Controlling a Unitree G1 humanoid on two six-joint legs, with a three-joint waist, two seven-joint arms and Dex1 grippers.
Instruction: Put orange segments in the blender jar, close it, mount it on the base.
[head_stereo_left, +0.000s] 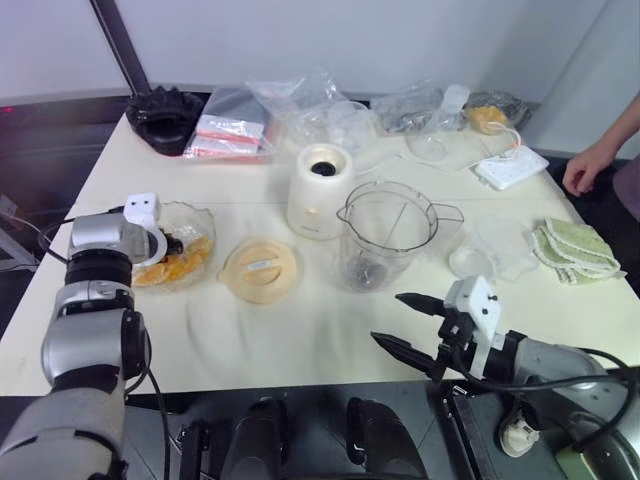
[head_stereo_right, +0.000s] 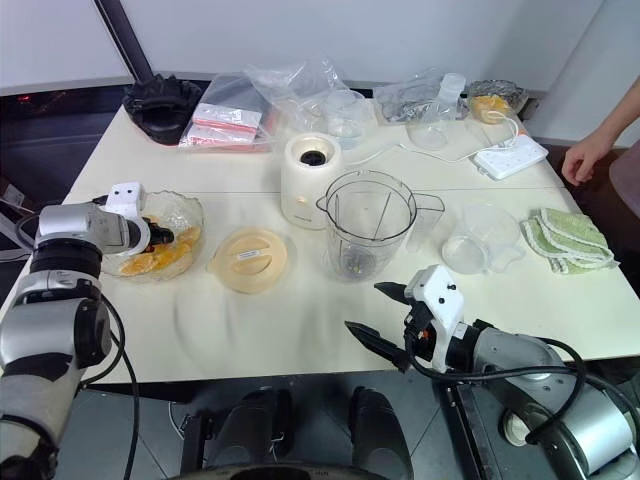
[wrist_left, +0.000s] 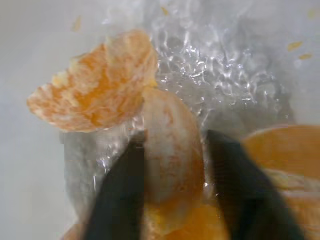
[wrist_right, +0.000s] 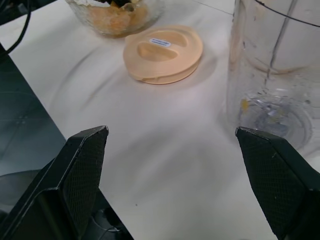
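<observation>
Pale matt orange segment (wrist_left: 172, 155) with white pith is showing between smooth black plastic fingers (wrist_left: 120, 200). Clear textured glass bowl (head_stereo_left: 203, 222) is glinting wet. Tall clear plastic blender jar (head_stereo_left: 385, 235) is looking glossy, cream-white plastic base (head_stereo_left: 320, 195) smooth, flat cream-yellow plastic lid (head_stereo_left: 260, 270) satin. Cream table top (head_stereo_left: 300, 330) is reading matt. Green cloths (head_stereo_left: 575, 250) are looking nubbly, far clear bags (head_stereo_left: 300, 105) crinkled.

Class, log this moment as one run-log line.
left gripper: closing on orange segment in glass bowl | right gripper: open, idle | blender jar: unlidded
</observation>
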